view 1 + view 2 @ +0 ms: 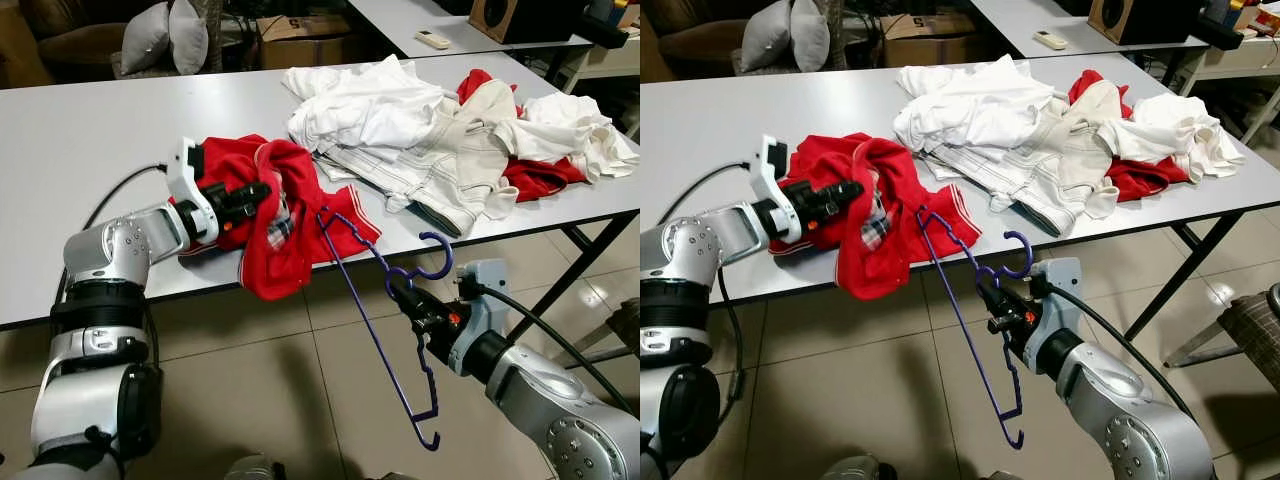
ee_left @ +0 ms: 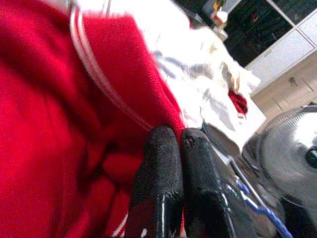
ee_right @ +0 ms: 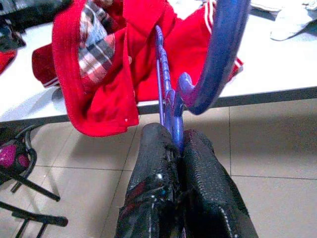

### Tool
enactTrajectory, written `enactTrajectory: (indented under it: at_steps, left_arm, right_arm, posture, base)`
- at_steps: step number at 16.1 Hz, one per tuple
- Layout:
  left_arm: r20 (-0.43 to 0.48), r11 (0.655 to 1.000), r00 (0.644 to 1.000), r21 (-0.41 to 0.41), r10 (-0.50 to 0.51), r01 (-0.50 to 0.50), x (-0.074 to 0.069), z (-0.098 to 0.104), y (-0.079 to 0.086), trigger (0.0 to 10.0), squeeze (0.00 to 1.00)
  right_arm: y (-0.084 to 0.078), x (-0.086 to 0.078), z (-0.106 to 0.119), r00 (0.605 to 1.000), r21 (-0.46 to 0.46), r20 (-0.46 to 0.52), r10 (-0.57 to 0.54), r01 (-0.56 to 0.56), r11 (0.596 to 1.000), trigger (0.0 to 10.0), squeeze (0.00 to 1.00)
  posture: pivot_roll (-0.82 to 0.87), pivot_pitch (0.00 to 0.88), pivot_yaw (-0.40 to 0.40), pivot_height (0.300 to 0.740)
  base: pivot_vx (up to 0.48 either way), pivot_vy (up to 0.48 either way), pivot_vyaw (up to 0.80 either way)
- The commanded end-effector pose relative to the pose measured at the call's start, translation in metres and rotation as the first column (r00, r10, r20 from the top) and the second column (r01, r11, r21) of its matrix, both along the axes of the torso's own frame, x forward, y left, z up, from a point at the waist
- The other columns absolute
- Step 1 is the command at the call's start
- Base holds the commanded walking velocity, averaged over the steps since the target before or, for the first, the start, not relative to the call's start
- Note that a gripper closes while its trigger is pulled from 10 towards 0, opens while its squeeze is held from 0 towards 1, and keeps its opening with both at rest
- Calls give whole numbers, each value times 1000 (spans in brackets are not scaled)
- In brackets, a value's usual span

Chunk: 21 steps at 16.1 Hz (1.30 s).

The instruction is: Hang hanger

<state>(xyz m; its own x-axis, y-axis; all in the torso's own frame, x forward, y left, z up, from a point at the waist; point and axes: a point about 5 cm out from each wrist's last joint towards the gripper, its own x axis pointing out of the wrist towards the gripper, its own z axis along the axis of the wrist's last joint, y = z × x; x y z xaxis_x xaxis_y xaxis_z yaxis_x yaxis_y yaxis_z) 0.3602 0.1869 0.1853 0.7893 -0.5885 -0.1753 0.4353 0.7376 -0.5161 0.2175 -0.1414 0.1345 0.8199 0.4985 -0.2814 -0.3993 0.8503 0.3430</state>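
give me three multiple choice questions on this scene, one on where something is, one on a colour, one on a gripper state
1. Where is the red garment?
A. on the floor
B. at the near edge of the white table, part hanging over it
C. on top of the white clothes pile

2. What colour is the hanger?
A. purple
B. green
C. black

3. What is the right gripper doing?
A. hanging open with nothing in it
B. pinching a white shirt
C. shut on the hanger just below its hook

Answers:
1 B, the red cloth droops past the table's front edge, beside the white clothes pile.
2 A, its thin frame and hook are purple in both eye views.
3 C, the right wrist view shows both black fingers closed around the purple neck.
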Motion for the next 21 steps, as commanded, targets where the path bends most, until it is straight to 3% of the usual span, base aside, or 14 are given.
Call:
enactTrajectory:
  at_steps: [1, 3, 4, 6, 8, 10, 12, 14, 15, 16, 17, 18, 19, 21]
  left_arm:
    - [79, 985, 997, 167, 28, -40, 1, 2, 6, 0, 0]
    - [124, 940, 992, 340, -17, -26, -1, 1, 6, 0, 0]
    - [189, 862, 978, 506, -84, -23, -3, 6, 4, 0, 0]
    - [278, 714, 941, 698, -194, -59, -5, 14, 0, 0, 0]
    - [391, 569, 855, 810, -341, -143, -7, 31, -13, 0, 0]
    - [401, 480, 822, 858, -404, -183, -10, 32, -19, 0, 0]
    - [406, 440, 822, 872, -400, -216, -10, 27, -19, 0, 0]
    - [394, 458, 843, 865, -367, -205, -10, 21, -16, 0, 0]
    - [361, 569, 895, 807, -261, -160, -10, 13, -14, 10000, 0]
    - [329, 703, 932, 699, -156, -129, -10, 8, -15, 10000, 0]
    - [255, 807, 962, 586, -97, -74, -11, 1, -15, 10000, 200]
    - [221, 837, 971, 546, -94, -43, -12, -2, -16, 10000, 1000]
    - [173, 876, 983, 481, -70, -22, -12, -6, -17, 10000, 1000]
    - [127, 897, 991, 442, -43, -18, -11, -8, -17, 10000, 1000]
  right_arm:
    - [-2, 3, 8, 998, 3, 64, -26, 26, 1000, 10000, 0]
    - [-2, 7, 21, 990, 60, 133, -42, 35, 998, 10000, 0]
    - [-1, 8, 27, 985, 78, 170, -37, 24, 997, 10000, 0]
    - [1, 7, 31, 981, 87, 193, -28, 11, 996, 10000, 0]
    - [5, 6, 28, 982, 88, 189, -13, -4, 996, 10000, 0]
    - [7, 7, 27, 982, 83, 188, -3, -13, 996, 10000, 0]
    - [8, 6, 26, 982, 81, 190, 0, -15, 997, 10000, 0]
    - [8, 6, 26, 982, 79, 191, 0, -16, 997, 10000, 0]
    - [8, 5, 26, 982, 78, 191, 0, -15, 997, 10000, 0]
    - [9, 5, 25, 982, 77, 191, 1, -16, 997, 10000, 0]
    - [9, 4, 25, 982, 78, 191, 1, -16, 997, 10000, 0]
    - [10, 4, 25, 982, 78, 191, 2, -17, 997, 10000, 0]
    - [10, 4, 24, 981, 74, 192, 6, -20, 997, 10000, 0]
    - [10, 4, 24, 981, 72, 192, 6, -20, 997, 10000, 0]
  posture:
    - [-66, 2, 29, 740]
    - [-67, 3, 35, 740]
    - [-65, 3, 35, 740]
    - [-63, 11, 31, 740]
    - [-61, 12, 29, 740]
    - [-63, 11, 31, 740]
    - [-67, 7, 37, 740]
    - [-70, 6, 40, 740]
    - [-70, 2, 43, 740]
    - [-71, 0, 44, 740]
    - [-71, 0, 44, 740]
    - [-71, 0, 44, 740]
    - [-71, 0, 44, 740]
    - [-72, 0, 44, 740]
  base:
    - [0, 0, 0]
    - [0, 0, 0]
    - [0, 0, 0]
    - [0, 0, 0]
    - [0, 0, 0]
    - [0, 0, 0]
    - [0, 0, 0]
    - [0, 0, 0]
    - [0, 0, 0]
    - [0, 0, 0]
    - [0, 0, 0]
    - [0, 0, 0]
    - [0, 0, 0]
    - [0, 0, 0]
